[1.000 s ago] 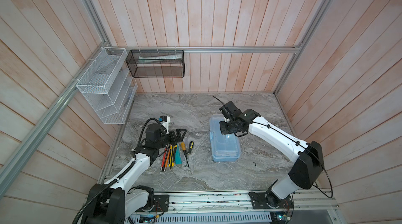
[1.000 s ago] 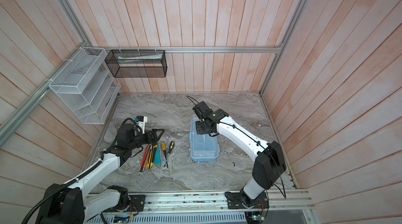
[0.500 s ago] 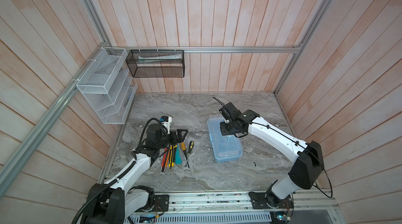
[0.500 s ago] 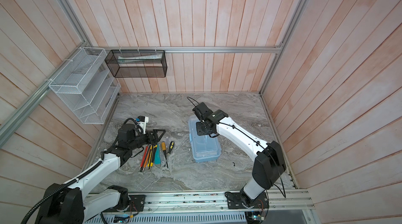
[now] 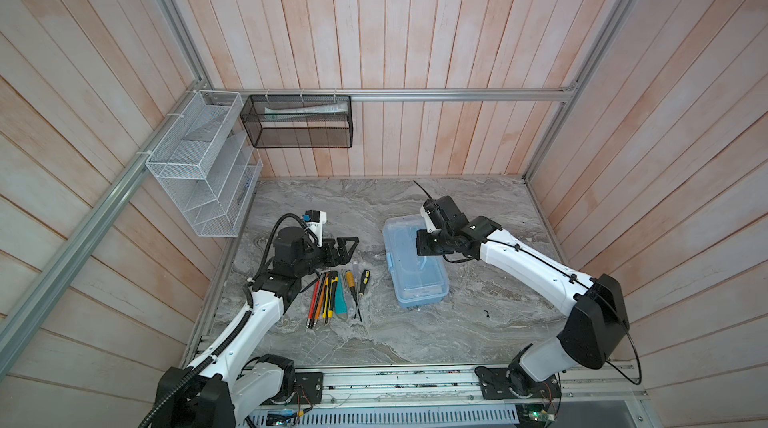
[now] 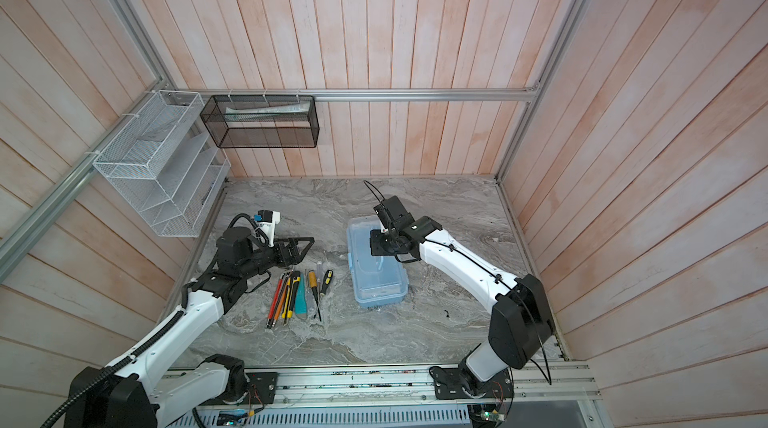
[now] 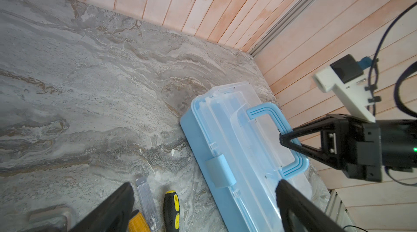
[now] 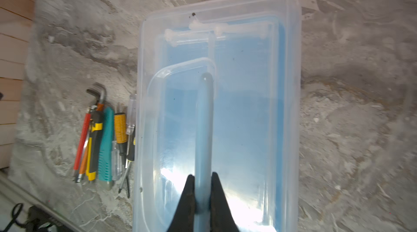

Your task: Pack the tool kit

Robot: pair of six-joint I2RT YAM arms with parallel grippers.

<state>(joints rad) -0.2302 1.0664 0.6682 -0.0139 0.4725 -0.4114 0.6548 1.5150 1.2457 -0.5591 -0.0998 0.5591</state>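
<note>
A lab robot cell: wood-panelled walls (image 5: 374,30), aluminium frame (image 5: 457,95), marble tabletop (image 5: 374,342).

Left arm (image 5: 257,313) rises from the 7 o'clock base; left gripper (image 5: 347,254) faces 3 o'clock, jaws wide apart. Right arm (image 5: 532,268) reaches toward 10 o'clock; right gripper (image 8: 201,177) points down, jaws clamped on the blue handle (image 8: 204,118).

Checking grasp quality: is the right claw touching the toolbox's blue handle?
Touching. The right wrist view shows the right claw shut on the blue handle, pinching both its sides with no gap.
</note>
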